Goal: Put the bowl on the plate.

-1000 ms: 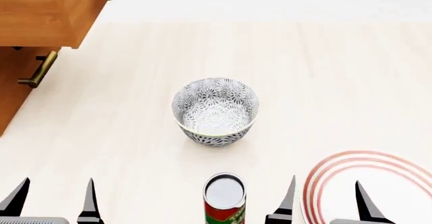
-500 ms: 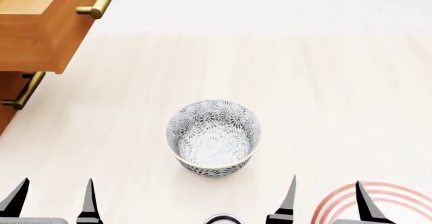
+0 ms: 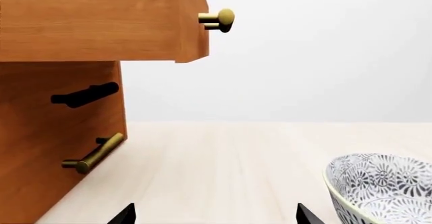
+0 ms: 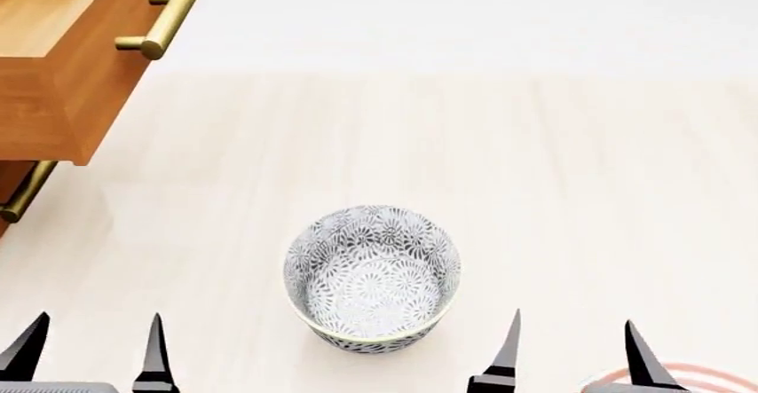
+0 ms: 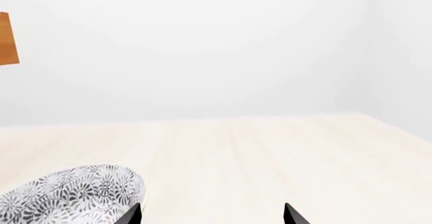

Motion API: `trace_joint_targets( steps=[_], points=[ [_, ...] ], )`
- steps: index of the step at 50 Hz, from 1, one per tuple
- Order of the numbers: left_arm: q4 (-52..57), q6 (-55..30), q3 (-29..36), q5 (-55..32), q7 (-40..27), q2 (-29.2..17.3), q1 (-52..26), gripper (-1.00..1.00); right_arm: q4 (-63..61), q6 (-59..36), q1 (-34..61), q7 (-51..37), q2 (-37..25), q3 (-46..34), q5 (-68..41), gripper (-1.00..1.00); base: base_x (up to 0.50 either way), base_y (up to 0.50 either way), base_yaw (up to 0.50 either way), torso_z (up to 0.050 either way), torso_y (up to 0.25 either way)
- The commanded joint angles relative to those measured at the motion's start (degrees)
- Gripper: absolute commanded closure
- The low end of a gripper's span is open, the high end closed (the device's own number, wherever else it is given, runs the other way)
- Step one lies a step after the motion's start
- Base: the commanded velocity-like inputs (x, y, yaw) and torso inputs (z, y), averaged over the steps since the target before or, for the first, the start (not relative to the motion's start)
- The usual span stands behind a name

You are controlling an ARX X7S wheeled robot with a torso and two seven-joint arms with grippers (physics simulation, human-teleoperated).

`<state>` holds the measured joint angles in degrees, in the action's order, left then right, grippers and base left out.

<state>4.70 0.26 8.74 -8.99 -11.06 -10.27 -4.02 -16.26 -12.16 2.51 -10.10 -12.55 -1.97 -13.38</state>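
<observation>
- Overhead, your head camera looked down on a pale wood-grain table (image 4: 569, 189), with the bowl (image 4: 372, 278) standing upright on it, low in that view and a little to your left of centre.
- Bowl: grey floral pattern inside and out, pale rim, nothing visible inside it.
- Your left gripper (image 4: 90, 350) sat at the near edge of the view, left of the bowl and clear of it; the two dark fingertips stood apart with bare table between them, holding nothing.
- Your right gripper (image 4: 573, 355) sat at the near edge on the other side, just right of the bowl, not touching it; its fingers were likewise spread and held nothing.
- The bowl therefore lay between your two grippers, a little ahead of their tips.
- The plate (image 4: 698, 377) showed only as a sliver of red rings at the near right corner, beside and partly behind the right gripper's outer finger; it was most likely flat on the table, though too little of it showed to be sure.
- Bowl and plate were apart, with the right gripper between them.
- A wooden cabinet (image 3: 47, 148) stood at your far left with its top drawer (image 4: 71, 65) pulled open; brass bar handle (image 4: 160, 22) on the drawer front, and another brass handle (image 4: 24, 193) lower down.
- Left wrist camera: cabinet on one side, bowl rim (image 3: 381, 186) at the opposite edge.
- Right wrist camera: the bowl's patterned wall (image 5: 74, 193) sat close beside one fingertip, white wall beyond.
</observation>
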Motion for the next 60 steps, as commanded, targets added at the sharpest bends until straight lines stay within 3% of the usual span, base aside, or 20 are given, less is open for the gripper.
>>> trace_joint_targets(
  steps=[1,5,6,7,8,29,41,60],
  points=[
    [0.68,-0.35,0.25,-0.34,-0.5,-0.44,0.08,-1.0,-3.29,-6.39,1.42,0.11,-1.21,0.34,-3.62,-1.0,0.0,0.0,0.0,0.0,0.0],
    [0.35,0.11,0.29,-0.4,-0.59,-0.56,0.14,-1.0,-6.19,-11.36,3.36,0.2,-2.33,0.3,-5.9,-1.0,0.0,0.0,0.0,0.0,0.0],
    [1.94,-0.6,-0.27,-0.7,-0.98,-0.99,0.61,-1.0,-9.89,-19.96,11.95,1.75,-6.17,-3.27,-13.4,-1.0,0.0,0.0,0.0,0.0,0.0],
    [2.26,-0.89,-0.28,-0.72,-1.11,-1.07,0.6,-1.0,-10.21,-28.55,20.55,1.51,-6.17,-3.18,-13.66,-1.0,0.0,0.0,0.0,0.0,0.0],
    [2.17,-0.72,-0.27,-0.72,-1.12,-1.09,0.63,-1.0,-9.91,-35.19,21.65,1.66,-6.17,-3.33,-13.72,-1.0,0.0,0.0,0.0,0.0,0.0],
    [2.46,-0.62,0.07,-1.11,-1.94,-1.66,0.68,-1.0,-9.72,-42.6,28.24,4.15,-7.24,-7.35,-16.99,-1.0,0.0,0.0,0.0,0.0,0.0],
    [2.96,-0.99,0.28,-1.3,-2.43,-2.07,0.66,-1.0,-9.19,-52.61,37.44,7.62,-7.72,-6.16,-24.41,-1.0,0.0,0.0,0.0,0.0,0.0],
    [3.92,-1.13,0.7,-1.41,-3.09,-2.75,0.7,-1.0,-2.51,-58.29,50.13,12.15,-10.79,-10.71,-25.42,-1.0,0.0,0.0,0.0,0.0,0.0]
  ],
)
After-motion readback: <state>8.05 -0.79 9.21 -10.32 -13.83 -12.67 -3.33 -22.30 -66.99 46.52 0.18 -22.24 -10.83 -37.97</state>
